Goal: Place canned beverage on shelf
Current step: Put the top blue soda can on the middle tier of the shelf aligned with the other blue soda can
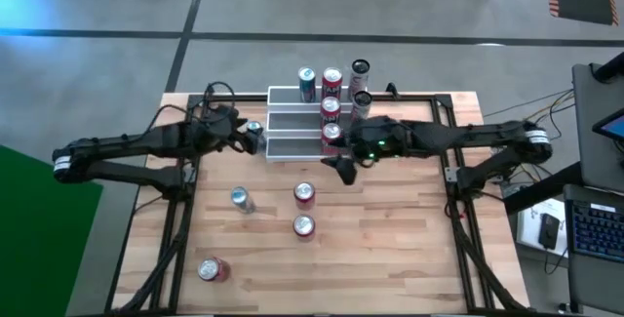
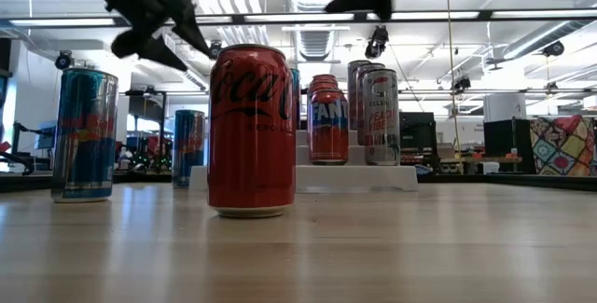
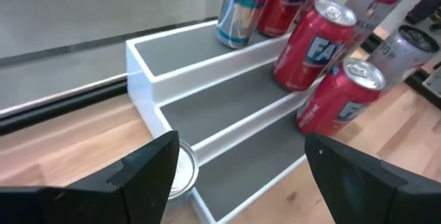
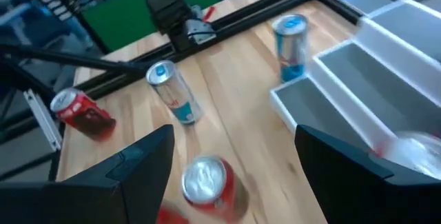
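Observation:
The shelf is a white three-step rack with grey treads at the table's far middle. It holds several cans: a blue one and a red one on the top step, red ones on the lower steps, and silver ones at its right end. A slim blue can stands upright on the table against the shelf's left end. My left gripper hovers open beside and above that can. My right gripper hovers open in front of the shelf, above a red can.
On the table in front of the shelf stand a slim blue can and two red cans. A red can stands upright near the front left. Black frame rails run along both table sides.

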Controlling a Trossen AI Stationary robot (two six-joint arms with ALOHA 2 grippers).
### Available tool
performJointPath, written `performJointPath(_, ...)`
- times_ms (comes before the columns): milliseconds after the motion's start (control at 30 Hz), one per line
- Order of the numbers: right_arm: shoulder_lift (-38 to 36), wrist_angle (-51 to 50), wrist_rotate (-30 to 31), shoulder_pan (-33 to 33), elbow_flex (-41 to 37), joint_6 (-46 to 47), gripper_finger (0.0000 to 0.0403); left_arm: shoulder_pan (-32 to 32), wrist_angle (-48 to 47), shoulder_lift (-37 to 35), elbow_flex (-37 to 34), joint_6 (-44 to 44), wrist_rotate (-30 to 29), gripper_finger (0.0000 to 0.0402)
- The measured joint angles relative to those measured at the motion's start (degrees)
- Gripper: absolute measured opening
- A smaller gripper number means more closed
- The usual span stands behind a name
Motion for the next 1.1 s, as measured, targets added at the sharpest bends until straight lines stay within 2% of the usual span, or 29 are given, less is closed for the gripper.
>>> performJointPath(233, 13.3, 1.5, -1.0, -2.0, 9.4, -7.2, 0.0290, -1.6, -13.4, -3.0, 6.3, -3.1, 0.5, 0.0300)
performJointPath(433, 23.3, -0.6, -1.0, -3.1, 20.0, -10.3, 0.0290, -2.2, -16.1, -7.2, 6.0, -4.9, -1.4, 0.0300)
performJointPath(567, 28.6, -2.0, -0.5, -4.2, 26.2, -12.2, 0.0290, -1.9, -20.2, -7.9, 5.9, -5.1, -4.6, 0.0300)
performJointPath(733, 35.1, -3.3, -0.4, -5.7, 34.4, -16.1, 0.0290, -1.8, -26.1, -7.6, 5.9, -6.6, -4.7, 0.0298)
performJointPath(833, 39.4, -7.8, 0.4, -6.3, 40.8, -17.1, 0.0290, -1.7, -29.2, -7.4, 5.7, -7.9, -5.0, 0.0287)
performJointPath(1000, 45.3, -17.3, 5.6, -6.3, 50.5, -19.5, 0.0290, -0.6, -30.8, -7.6, 4.4, -8.5, -5.1, 0.0258)
performJointPath(1100, 47.6, -20.5, 6.0, -6.3, 55.3, -20.1, 0.0290, 0.2, -31.6, -7.9, 3.7, -9.2, -4.0, 0.0239)
